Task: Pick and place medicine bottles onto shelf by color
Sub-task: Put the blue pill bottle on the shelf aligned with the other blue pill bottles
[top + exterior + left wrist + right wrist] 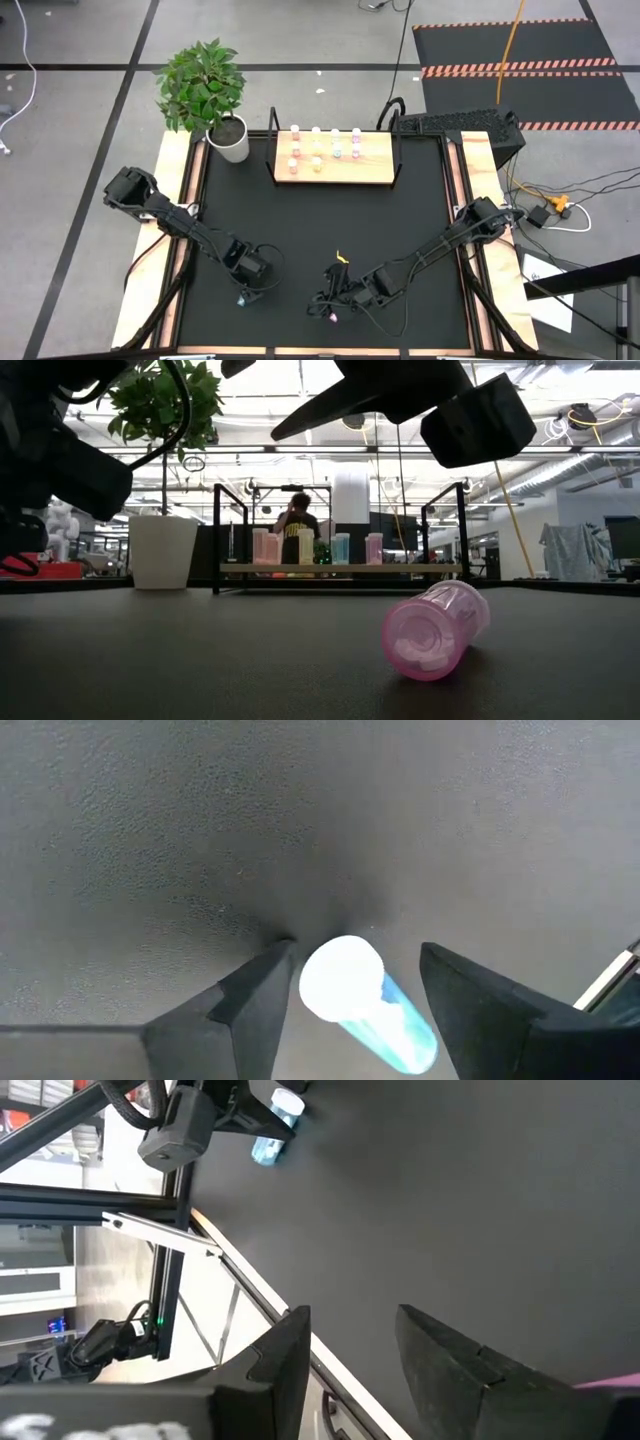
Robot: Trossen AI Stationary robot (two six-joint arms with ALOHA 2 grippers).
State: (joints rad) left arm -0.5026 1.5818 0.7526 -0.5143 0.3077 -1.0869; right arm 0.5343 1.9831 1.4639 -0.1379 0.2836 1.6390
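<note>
A: So, from above?
B: Ten medicine bottles (316,148) stand on the shelf (335,172); both grippers hang low near the mat's front edge.
A: Low view?
B: A pink bottle (437,628) lies on its side on the mat.
A: Left wrist?
B: Left gripper (352,988) straddles a blue bottle (368,1005), fingers apart, not clamped.
A: Right wrist?
B: Right gripper (352,1342) parted, empty.
</note>
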